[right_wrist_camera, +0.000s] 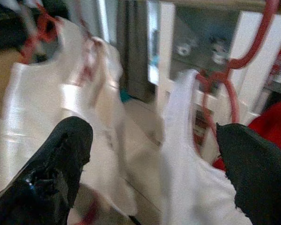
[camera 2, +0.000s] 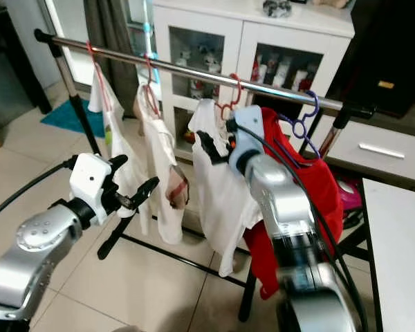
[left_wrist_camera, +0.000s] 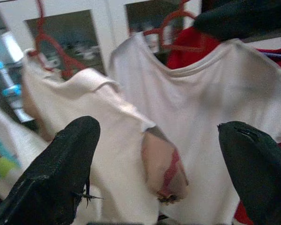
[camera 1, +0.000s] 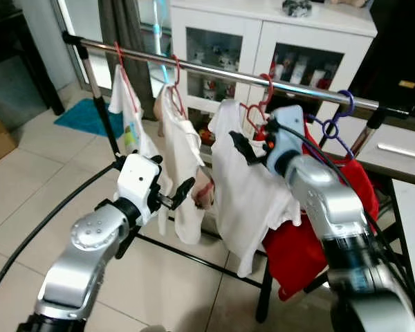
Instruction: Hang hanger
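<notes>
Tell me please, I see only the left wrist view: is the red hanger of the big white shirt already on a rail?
Observer: Yes. The hook of that red hanger sits over a metal rail.
Operator: Where is the right gripper?
Observer: The right gripper is at the collar of that white shirt, with its fingers open and nothing in them.
Operator: What hangs further to the right?
Observer: A red garment on a purple hanger, the last one on the rail on the robot's right side.
</notes>
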Motion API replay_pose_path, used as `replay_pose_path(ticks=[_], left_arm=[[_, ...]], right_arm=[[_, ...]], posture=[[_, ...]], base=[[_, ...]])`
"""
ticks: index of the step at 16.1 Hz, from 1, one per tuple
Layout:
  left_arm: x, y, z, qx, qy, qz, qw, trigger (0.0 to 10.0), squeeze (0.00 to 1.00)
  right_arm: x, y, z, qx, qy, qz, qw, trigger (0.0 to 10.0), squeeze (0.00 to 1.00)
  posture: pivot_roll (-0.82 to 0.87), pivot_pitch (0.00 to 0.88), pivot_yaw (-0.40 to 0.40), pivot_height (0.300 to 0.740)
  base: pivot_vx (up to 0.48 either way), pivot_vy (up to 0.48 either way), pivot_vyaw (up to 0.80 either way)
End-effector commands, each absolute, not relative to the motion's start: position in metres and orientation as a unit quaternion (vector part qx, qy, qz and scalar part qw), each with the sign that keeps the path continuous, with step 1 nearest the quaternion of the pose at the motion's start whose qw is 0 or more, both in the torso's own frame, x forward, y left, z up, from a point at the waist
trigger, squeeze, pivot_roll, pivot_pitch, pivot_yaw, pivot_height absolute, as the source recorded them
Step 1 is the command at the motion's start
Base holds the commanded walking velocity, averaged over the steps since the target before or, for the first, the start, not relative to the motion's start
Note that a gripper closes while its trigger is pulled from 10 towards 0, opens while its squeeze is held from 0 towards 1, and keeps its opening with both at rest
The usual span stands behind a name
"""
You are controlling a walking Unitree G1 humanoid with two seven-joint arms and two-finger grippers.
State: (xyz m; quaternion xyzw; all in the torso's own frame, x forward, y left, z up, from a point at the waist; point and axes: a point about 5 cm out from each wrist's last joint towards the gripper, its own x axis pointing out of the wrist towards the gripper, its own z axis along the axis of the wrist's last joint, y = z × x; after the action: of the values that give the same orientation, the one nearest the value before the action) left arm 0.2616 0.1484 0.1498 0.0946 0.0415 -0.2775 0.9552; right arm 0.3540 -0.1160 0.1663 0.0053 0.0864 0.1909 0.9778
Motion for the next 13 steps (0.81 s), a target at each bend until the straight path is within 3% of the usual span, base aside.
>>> replay_pose_path(ticks=[1, 6, 13], left_arm=[[0.261, 0.147, 0.159, 0.095, 0.023, -0.297, 0.95, 10.0, 0.0], [0.254, 0.145, 0.16, 0.096, 0.027, -0.332, 0.938, 10.0, 0.0], [0.255, 0.144, 0.161, 0.103, 0.03, -0.353, 0.929, 10.0, 0.0]], right_arm=[[0.361, -0.119, 0.169, -0.004, 0.083, 0.18, 0.98, 10.0, 0.0], [0.388, -0.12, 0.17, -0.005, 0.097, 0.139, 0.986, 10.0, 0.0], [0.404, -0.117, 0.162, 0.01, 0.136, 0.128, 0.982, 10.0, 0.0]], posture=[[-0.02, 0.0, -0.02, 0.74], [0.0, 0.0, -0.036, 0.74], [0.01, 0.0, -0.033, 0.74]], base=[[0.0, 0.0, 0.0], [0.0, 0.0, 0.0], [0.0, 0.0, 0.0]])
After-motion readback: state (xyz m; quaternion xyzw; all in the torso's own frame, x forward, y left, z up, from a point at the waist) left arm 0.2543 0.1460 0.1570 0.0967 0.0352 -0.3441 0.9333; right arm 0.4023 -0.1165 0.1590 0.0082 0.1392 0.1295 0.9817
